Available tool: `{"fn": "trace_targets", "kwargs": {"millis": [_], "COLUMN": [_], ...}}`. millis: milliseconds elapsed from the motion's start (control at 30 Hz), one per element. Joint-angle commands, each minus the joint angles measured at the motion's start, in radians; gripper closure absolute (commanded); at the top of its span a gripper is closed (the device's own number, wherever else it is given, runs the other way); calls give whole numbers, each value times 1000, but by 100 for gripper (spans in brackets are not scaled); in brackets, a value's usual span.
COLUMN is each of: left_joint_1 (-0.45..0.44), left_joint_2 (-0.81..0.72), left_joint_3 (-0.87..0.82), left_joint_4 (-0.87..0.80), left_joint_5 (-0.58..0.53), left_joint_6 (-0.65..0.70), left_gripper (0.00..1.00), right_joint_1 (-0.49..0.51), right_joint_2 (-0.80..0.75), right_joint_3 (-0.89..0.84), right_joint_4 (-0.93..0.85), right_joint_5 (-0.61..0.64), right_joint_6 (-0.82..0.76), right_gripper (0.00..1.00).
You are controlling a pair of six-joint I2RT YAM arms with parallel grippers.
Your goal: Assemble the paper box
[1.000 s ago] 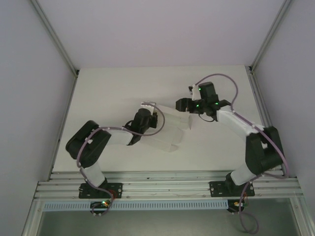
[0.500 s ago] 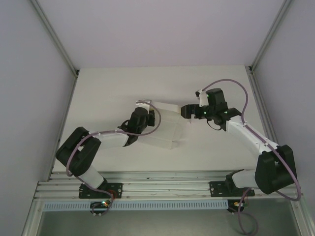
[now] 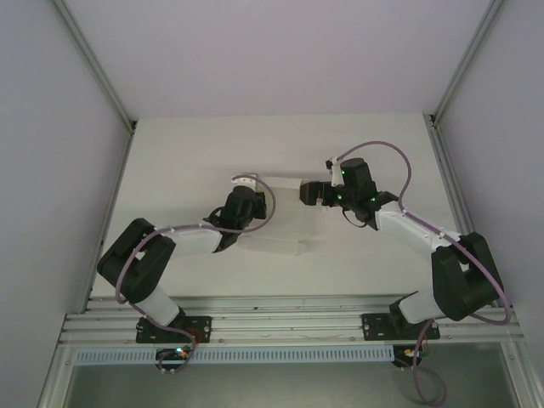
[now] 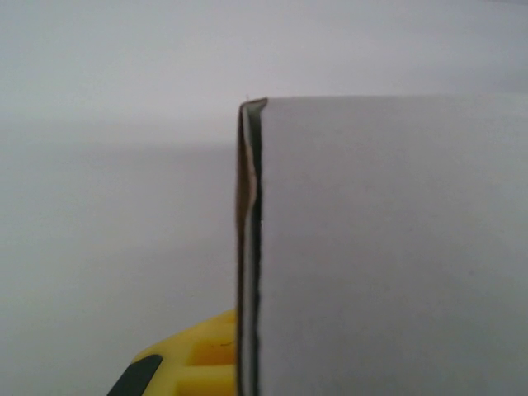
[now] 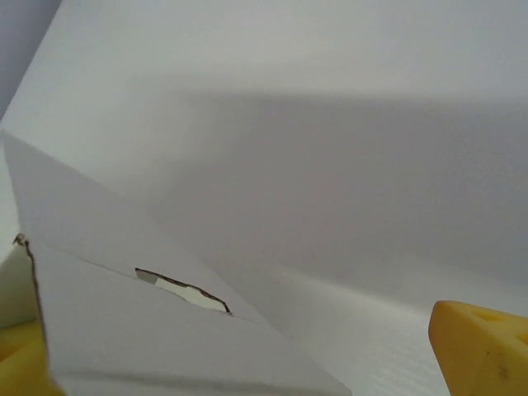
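Cardboard of the paper box [image 3: 285,223] stands between both tools, one edge pinched in the left gripper [image 3: 246,183]. The right gripper [image 3: 309,194], jaws apart, has pushed inward against a flap, probably folding it closed.

right claw [image 3: 305,194] moved left onto the paper box [image 3: 285,223], right elbow drawn inward
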Motion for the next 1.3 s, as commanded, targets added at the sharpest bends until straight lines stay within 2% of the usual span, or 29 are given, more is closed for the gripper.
{"fn": "trace_targets", "kwargs": {"millis": [0,100,267,467,633,867,1033,1267], "left_joint_1": [-30,-30,-26,-7,13,17,15,16], "left_joint_2": [-3,-8,-11,-18,-19,-31,-45,-40], "left_joint_3": [45,49,59,60,80,71,54,57], "left_joint_4": [40,22,-36,-44,-78,-61,-46,-69], "left_joint_5": [87,63,-26,-28,-20,35,47,63], "left_joint_6": [-33,-53,-71,-89,-117,-106,-83,-67], "left_gripper": [100,100,100,100,100,100,100,100], "right_joint_1": [23,22,24,22,22,21,23,35], "right_joint_2": [-21,-80,-191,-369,-460,-352,-220,-136], "right_joint_3": [-79,-125,-142,-248,-351,-350,-274,-206], "right_joint_4": [189,218,27,-129,-105,-44,43,149], "right_joint_5": [117,145,201,294,301,343,347,382], "right_joint_6": [92,98,43,63,74,59,17,-78], "right_gripper": [0,0,0,0,0,0,0,0]}}
